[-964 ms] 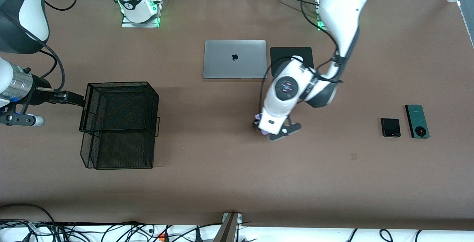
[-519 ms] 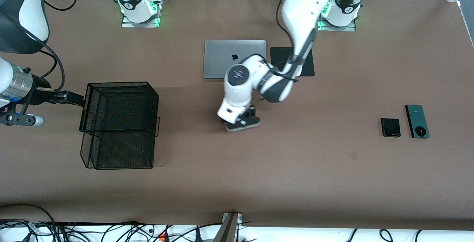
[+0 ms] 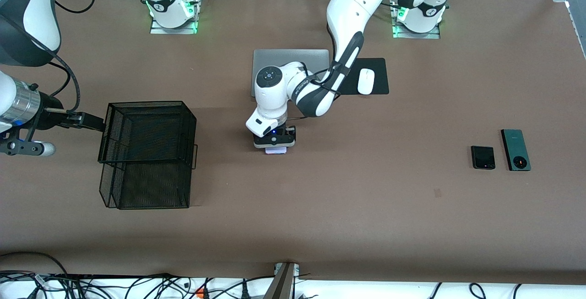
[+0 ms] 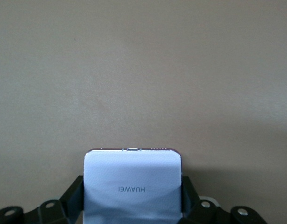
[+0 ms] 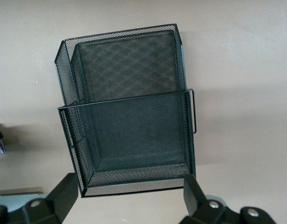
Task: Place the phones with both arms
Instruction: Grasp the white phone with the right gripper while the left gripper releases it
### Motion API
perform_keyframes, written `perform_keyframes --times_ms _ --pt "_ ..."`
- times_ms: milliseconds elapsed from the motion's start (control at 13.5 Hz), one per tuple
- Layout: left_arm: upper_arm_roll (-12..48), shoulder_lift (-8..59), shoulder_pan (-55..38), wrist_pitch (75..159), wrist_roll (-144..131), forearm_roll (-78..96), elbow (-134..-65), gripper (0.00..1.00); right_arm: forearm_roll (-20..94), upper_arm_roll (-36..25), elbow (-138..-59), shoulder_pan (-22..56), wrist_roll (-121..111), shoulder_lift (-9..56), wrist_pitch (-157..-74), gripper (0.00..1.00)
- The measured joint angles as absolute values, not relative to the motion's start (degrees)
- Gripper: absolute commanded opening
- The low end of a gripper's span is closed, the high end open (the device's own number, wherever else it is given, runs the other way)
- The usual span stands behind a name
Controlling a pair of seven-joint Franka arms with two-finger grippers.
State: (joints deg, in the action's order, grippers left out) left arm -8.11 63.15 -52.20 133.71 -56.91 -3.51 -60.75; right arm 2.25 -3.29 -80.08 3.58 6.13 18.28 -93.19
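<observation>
My left gripper (image 3: 276, 145) is shut on the pale lilac phone (image 3: 276, 151) and holds it over the bare table beside the laptop. In the left wrist view the phone (image 4: 133, 172) sits flat between both fingers (image 4: 74, 193), its HUAWEI lettering showing. The black phone (image 3: 483, 157) and the longer dark green phone (image 3: 516, 149) lie side by side on the table toward the left arm's end. My right gripper (image 3: 89, 122) is open at the edge of the black mesh basket (image 3: 146, 152). In the right wrist view its fingers (image 5: 66, 193) stand apart at the basket's rim (image 5: 134, 186).
The silver laptop (image 3: 293, 58) lies closed near the arms' bases, partly covered by my left arm. A white mouse (image 3: 366, 81) sits on a black pad (image 3: 380, 67) beside it. The mesh basket has two compartments.
My left arm has swung toward the right arm's end of the table with the lilac phone, uncovering the mouse and pad. The right arm and basket have not moved.
</observation>
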Motion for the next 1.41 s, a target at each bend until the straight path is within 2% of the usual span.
perform_keyframes --times_ms 74,519,816,1038,1261,1409 --pt "-8.28 63.33 -52.18 133.77 -56.91 -3.51 -60.62 1.00 2.25 -3.29 -80.08 3.58 6.13 18.28 -93.18 1.00" --pt "-9.89 62.89 -51.73 133.21 -56.88 -3.52 -58.01 1.00 2.25 -3.31 -80.08 3.54 6.13 18.27 -93.18 1.00" --pt "-10.46 56.61 -46.38 123.27 -53.47 -3.52 -59.15 1.00 1.07 -3.19 -80.07 3.64 6.13 18.27 -93.18 1.00" --pt "-10.57 48.75 -41.39 122.16 -47.65 -3.52 -70.49 1.00 0.04 -2.27 -80.08 5.87 6.05 18.36 -93.35 1.00" --pt "-10.70 39.60 -34.35 122.13 -37.53 -3.52 -82.82 1.00 -0.70 -1.77 -79.48 14.44 16.01 19.98 -95.16 1.00" --pt "-10.79 34.55 -28.99 122.19 -30.24 -3.55 -89.95 1.00 -0.67 -1.47 -78.68 19.76 22.90 23.26 -99.19 1.00"
